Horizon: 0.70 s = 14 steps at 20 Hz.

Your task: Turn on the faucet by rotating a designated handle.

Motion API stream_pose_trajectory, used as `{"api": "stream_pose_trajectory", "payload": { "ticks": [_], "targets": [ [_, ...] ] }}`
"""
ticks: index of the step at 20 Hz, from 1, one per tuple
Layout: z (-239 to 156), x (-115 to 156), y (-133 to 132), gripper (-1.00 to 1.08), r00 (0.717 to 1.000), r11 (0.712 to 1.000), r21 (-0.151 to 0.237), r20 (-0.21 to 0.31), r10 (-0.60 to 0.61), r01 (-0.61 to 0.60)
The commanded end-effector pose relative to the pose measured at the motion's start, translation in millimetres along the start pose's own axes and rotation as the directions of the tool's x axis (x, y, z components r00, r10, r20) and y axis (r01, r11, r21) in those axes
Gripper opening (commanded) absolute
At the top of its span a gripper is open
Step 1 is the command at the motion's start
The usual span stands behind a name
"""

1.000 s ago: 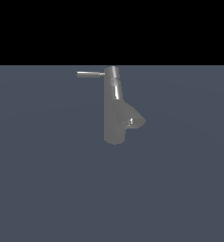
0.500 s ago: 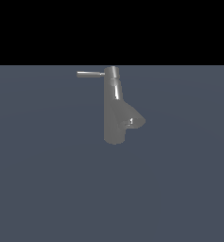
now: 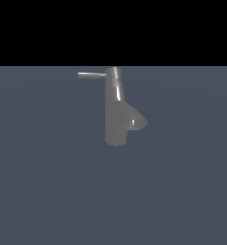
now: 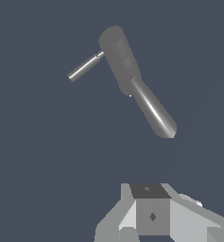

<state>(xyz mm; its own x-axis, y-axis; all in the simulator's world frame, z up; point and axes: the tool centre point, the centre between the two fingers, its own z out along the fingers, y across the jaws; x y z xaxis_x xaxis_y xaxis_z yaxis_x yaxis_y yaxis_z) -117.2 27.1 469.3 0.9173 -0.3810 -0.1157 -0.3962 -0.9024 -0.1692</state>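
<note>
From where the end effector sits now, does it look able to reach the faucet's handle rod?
Probably yes. In the wrist view the handle juts free from the faucet, with only bare surface between it and the end effector. Nothing else stands nearby. The arm is absent from the exterior view, so the gap is unclear.

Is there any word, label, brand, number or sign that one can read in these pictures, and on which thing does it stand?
None: no readable text in either view.
The faucet and its handle are plain grey metal.
The gripper shows only small dark diamond marks, no letters.

Blocky grey gripper [image 4: 151, 222], dark-topped centre block
</note>
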Motion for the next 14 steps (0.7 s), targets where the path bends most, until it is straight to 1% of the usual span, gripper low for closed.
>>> {"api": "stream_pose_trajectory", "payload": {
  "ticks": [1, 4, 7, 10, 14],
  "targets": [
    [10.8, 17.2, -8.7, -1.0, 0.997, 0.997, 0.005, 0.012, 0.072, -0.072],
    [25.1, 37.0, -18.6, -1.0, 0.987, 0.987, 0.003, 0.023, 0.158, -0.158],
    [40.7, 56.3, -28.3, -1.0, 0.969, 0.97, -0.004, 0.03, 0.244, -0.244],
    [57.4, 75.0, -37.6, -1.0, 0.944, 0.945, -0.014, 0.03, 0.328, -0.327],
    [81.1, 98.7, -49.7, -1.0, 0.9, 0.9, -0.032, 0.02, 0.435, -0.434]
  ]
}}
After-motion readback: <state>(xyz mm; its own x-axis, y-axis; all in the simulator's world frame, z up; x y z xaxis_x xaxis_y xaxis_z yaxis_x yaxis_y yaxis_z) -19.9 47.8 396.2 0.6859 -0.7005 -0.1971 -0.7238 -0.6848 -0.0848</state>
